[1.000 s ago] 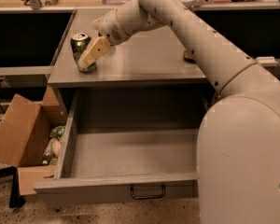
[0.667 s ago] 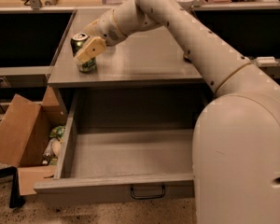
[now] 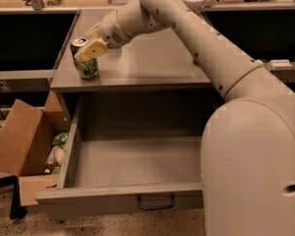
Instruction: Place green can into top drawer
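Note:
The green can [image 3: 87, 68] leans slightly left on the grey counter top [image 3: 147, 58], near its front left corner. My gripper [image 3: 92, 48] is at the can's upper half and covers part of its top and label. The can's base rests on the counter. The top drawer [image 3: 137, 161] is pulled out wide below the counter, and its inside is bare. Its flat front panel carries a small dark handle [image 3: 156, 201]. My white arm reaches from the lower right across the counter to the can.
A brown cardboard box [image 3: 24, 141] with bottles and rubbish stands on the floor left of the drawer, close to its side wall. My arm's large white base [image 3: 255, 171] fills the right foreground. A shelf with clutter runs along the back.
My gripper has moved a little left and closer onto the can. The can stood upright a second ago and now leans slightly left at the counter's front left.

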Robot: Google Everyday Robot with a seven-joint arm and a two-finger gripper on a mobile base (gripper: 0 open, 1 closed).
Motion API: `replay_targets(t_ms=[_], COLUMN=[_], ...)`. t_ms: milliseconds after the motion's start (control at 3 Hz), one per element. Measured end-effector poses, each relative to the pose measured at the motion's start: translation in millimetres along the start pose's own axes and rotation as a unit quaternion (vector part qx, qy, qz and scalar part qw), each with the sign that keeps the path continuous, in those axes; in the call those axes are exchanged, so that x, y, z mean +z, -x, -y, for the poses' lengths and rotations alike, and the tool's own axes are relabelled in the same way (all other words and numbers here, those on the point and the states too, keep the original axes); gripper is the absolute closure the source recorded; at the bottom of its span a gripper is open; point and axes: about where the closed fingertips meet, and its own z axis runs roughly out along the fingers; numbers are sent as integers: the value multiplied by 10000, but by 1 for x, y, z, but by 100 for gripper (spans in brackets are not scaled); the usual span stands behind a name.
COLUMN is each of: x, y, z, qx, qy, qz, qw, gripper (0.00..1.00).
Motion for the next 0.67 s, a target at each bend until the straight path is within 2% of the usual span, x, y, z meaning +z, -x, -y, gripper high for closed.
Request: replay_targets(t_ms=[333,667], x=[-13,-52], y=[6,17], z=[-15,-57], qx=[-124,-423], qy=[82,251], qz=[156,399], qw=[9998,9980], gripper=[88,100])
